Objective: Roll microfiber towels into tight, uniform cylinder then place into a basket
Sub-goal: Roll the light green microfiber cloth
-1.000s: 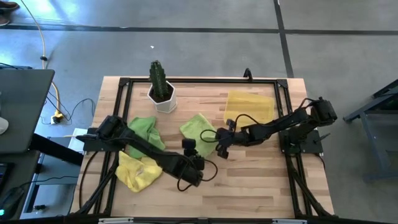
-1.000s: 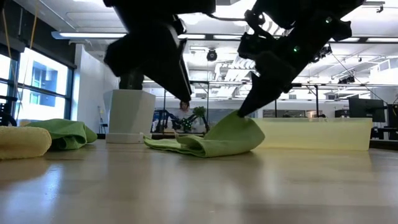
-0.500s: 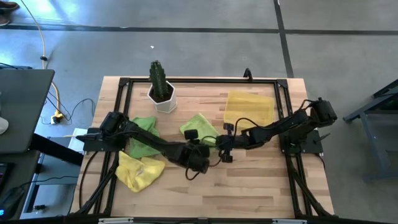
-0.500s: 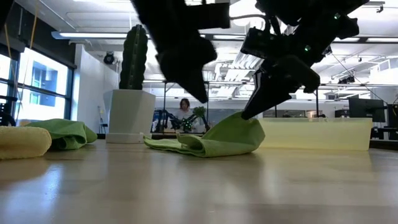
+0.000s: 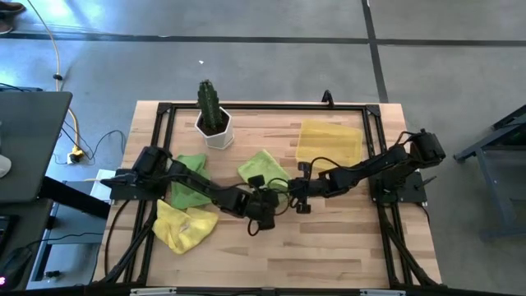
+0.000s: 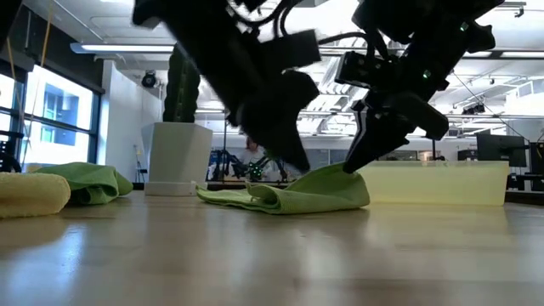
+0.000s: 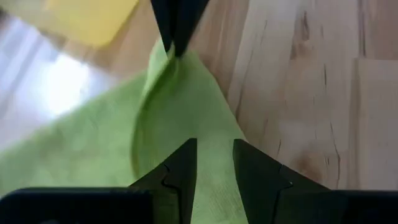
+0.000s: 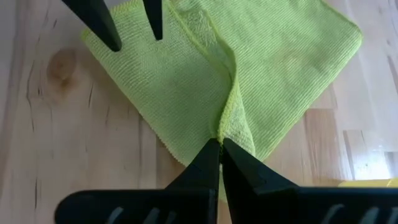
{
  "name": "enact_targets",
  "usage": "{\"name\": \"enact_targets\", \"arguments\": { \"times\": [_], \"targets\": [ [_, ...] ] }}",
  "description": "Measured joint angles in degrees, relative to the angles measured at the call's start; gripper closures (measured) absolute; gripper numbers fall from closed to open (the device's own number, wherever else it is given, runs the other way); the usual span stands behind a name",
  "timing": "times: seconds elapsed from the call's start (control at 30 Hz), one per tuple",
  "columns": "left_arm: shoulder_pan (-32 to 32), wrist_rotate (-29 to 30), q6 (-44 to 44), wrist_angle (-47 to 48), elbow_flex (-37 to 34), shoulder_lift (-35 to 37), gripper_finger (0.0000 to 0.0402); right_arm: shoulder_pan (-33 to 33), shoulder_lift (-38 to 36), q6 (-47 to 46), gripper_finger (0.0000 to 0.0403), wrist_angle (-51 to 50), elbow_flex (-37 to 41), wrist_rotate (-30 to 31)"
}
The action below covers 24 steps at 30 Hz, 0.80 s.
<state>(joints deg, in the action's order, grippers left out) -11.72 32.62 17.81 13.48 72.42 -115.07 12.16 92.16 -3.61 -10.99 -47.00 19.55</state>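
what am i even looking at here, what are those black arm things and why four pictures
These are two robot arms at a wooden table, each ending in a two-finger gripper. The four pictures show one moment: one from above, one level with the tabletop, and one from a camera on each arm's wrist.

On the table lie three small towels, a potted cactus and a shallow yellow basket. A green towel and a yellow towel sit bunched on the left side.

The middle green towel is being worked on. The right gripper is shut on a raised fold of it, pinching it up off the wood. The left gripper hangs just above the same towel with its fingers apart, holding nothing.
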Motion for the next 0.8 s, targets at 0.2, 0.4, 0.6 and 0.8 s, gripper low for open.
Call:
{"name": "enact_targets", "arguments": {
  "times": [0.2,0.4,0.6,0.8],
  "targets": [
    [-0.9,2.0,3.9,-8.6,-6.7,3.7,0.0307,-0.2,0.0,1.3,0.0402,0.5,0.0,0.0],
    [-1.8,6.1,5.4,-25.4,-17.7,9.5,0.0307,-0.2,0.0,1.3,0.0402,1.4,0.0,0.0],
    [-1.7,4.4,5.3,-36.0,-26.6,16.0,0.0307,-0.2,0.0,2.5,0.0402,3.0,0.0,-0.3],
    [-0.6,-4.4,1.7,-38.6,-25.6,16.6,0.0298,-0.2,0.0,2.6,0.0402,5.7,0.0,-0.7]
  ]
}}
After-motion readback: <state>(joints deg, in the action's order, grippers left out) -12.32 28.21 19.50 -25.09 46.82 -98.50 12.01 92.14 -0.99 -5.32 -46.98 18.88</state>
